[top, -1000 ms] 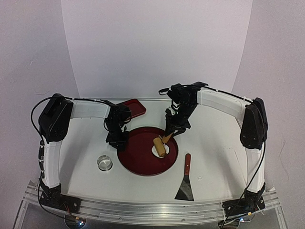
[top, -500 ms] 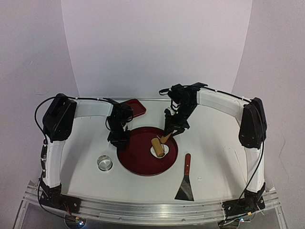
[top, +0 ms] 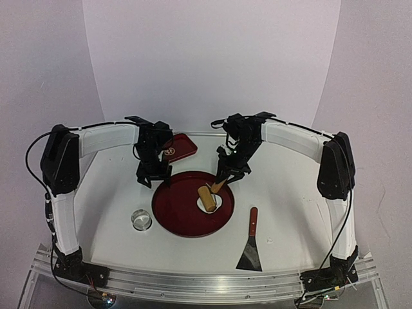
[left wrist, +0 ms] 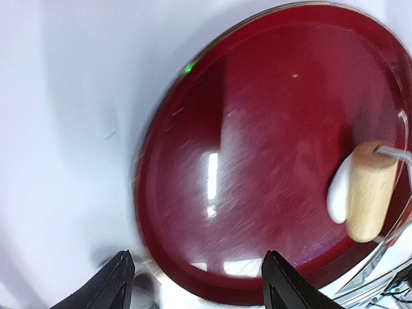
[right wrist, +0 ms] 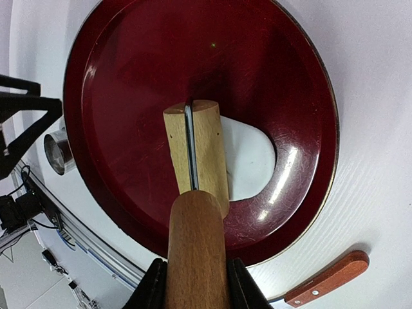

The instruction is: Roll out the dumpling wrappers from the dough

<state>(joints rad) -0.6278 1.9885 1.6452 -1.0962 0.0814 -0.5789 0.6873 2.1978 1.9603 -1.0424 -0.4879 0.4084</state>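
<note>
A: Left claw (left wrist: 199, 283)?
B: Jaws wide, nothing between them. It hangs by the red tray (left wrist: 257, 129) rim at ten o'clock, so I judge it isn't steadying the tray.
A: Right?
B: Right claw (right wrist: 196, 286) clamped on the roller (right wrist: 206, 154) handle, angled low so the barrel bears flat. Dough (right wrist: 251, 161) under it, three o'clock of tray centre, partly flattened

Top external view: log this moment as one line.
right jaws: shut on roller | roller: on dough in red tray | left jaws: open, empty
</note>
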